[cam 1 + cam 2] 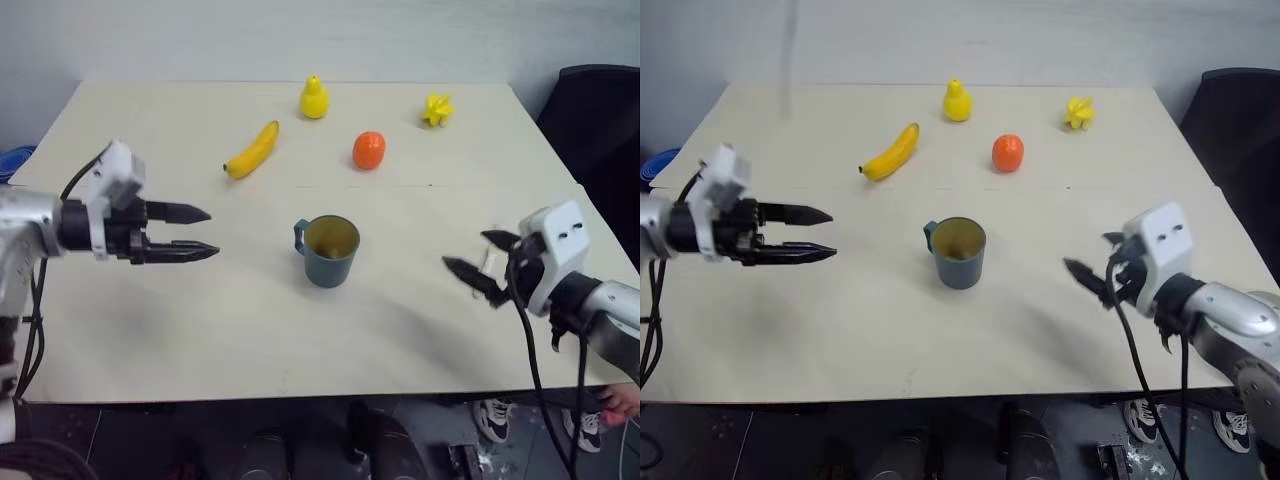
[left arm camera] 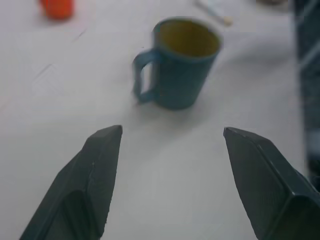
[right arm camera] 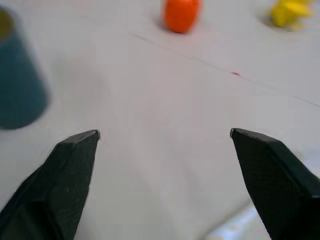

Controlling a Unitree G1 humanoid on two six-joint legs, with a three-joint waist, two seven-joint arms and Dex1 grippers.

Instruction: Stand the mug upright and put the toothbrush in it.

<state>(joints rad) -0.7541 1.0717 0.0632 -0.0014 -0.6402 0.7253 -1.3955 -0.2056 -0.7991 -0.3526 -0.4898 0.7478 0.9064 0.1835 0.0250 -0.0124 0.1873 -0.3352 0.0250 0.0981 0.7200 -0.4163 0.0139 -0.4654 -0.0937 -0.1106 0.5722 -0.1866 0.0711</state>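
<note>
On the pale tabletop point(image 1: 200, 330) the teal mug point(image 1: 329, 250) is seen upright at the middle, its handle turned toward the left pincer point(image 1: 190, 232). Both that pincer and the right pincer point(image 1: 478, 258) are held wide apart and empty, with the white toothbrush point(image 2: 214, 12) lying beyond the mug in the left wrist view.

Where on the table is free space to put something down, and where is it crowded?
Free: the near strip of the table in front of the mug, and the stretches between the mug and each open hand, left and right. Crowded: the far side, with banana, pear, orange fruit and yellow star-shaped piece.
</note>
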